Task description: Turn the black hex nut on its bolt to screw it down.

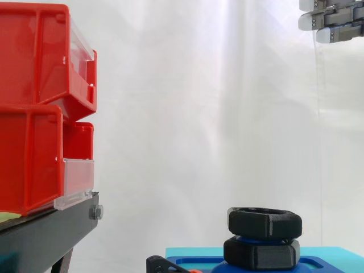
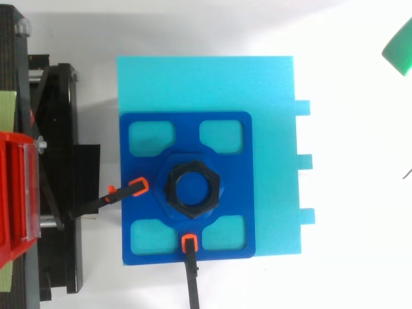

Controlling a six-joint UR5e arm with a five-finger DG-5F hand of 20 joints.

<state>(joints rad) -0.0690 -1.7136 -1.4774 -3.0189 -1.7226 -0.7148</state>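
black hex nut on its bolt at the blue plate's centre. hand high above the plate's right edge, well apart; its state cannot be told.

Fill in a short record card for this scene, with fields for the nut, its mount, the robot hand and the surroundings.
nut: black hex nut on the blue bolt, above a second black nut
mount: dark blue plate on a cyan block, held by orange-tipped clamps
hand: robot hand high at the side view's upper right, not touching the nut
surroundings: red bins on a black stand; white curtain
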